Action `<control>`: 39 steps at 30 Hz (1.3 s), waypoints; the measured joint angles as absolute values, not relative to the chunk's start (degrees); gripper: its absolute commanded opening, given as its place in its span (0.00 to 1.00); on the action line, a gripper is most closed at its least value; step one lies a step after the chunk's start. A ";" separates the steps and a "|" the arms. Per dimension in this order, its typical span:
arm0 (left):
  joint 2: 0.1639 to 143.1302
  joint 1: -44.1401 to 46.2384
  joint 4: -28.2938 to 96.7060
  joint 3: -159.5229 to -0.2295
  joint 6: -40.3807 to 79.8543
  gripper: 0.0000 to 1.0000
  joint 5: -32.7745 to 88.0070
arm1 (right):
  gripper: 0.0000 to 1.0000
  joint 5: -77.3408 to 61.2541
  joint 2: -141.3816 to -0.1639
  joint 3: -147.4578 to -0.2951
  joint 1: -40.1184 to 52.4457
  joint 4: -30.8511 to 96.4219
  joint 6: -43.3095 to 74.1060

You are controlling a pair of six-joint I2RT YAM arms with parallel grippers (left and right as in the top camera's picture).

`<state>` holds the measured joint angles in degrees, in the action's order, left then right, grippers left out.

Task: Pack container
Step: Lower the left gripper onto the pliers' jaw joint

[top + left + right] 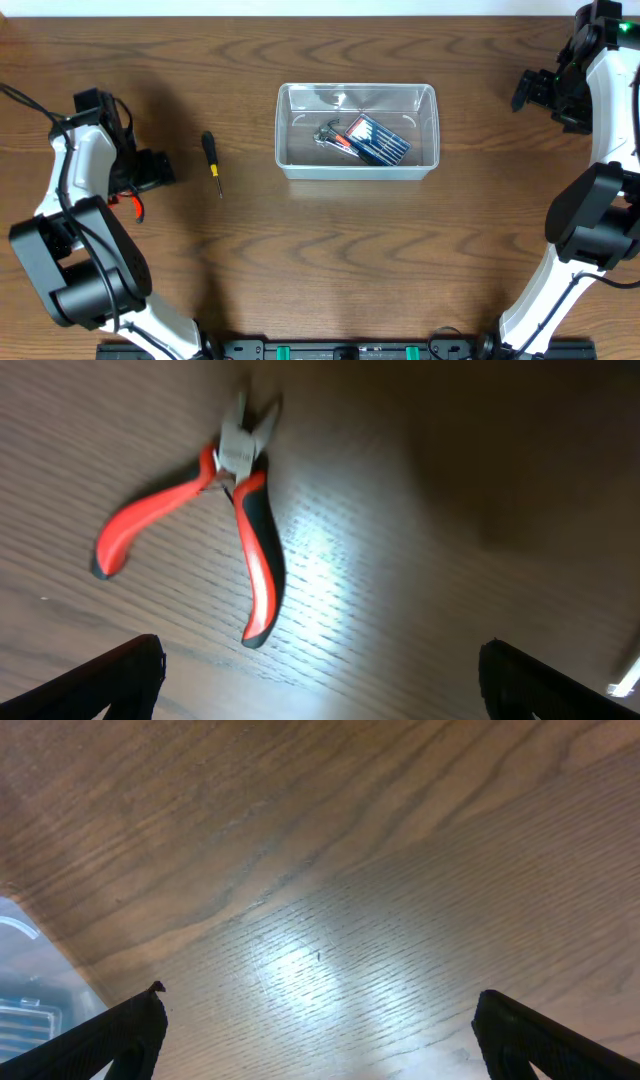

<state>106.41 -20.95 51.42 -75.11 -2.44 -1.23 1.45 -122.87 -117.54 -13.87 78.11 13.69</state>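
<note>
From overhead, the left arm point(75, 165) hides most of the red pliers point(135, 207); only handle ends show. The container point(25, 975) is cut off by the right wrist view's left edge. The tools point(370, 140) inside it are too small to tell apart.

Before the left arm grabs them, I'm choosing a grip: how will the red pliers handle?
The pliers lie flat, handles splayed, so probably won't roll. Held by one handle, the other may swing at the pivot. The red grips look rubbery, likely non-slip.
</note>
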 measured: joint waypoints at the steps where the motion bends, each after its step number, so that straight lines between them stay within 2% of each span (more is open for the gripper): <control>1: 106.87 -21.28 51.33 -74.85 -2.66 0.98 -1.26 | 0.99 1.45 -122.87 -117.54 -13.87 78.11 13.69; 39: 113.82 -21.87 46.19 -73.54 -5.37 0.98 1.54 | 0.99 1.45 -122.87 -117.54 -13.87 78.11 13.69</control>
<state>113.82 -21.87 46.19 -73.54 -5.37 1.54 1.45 -122.87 -117.54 -13.87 78.11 13.69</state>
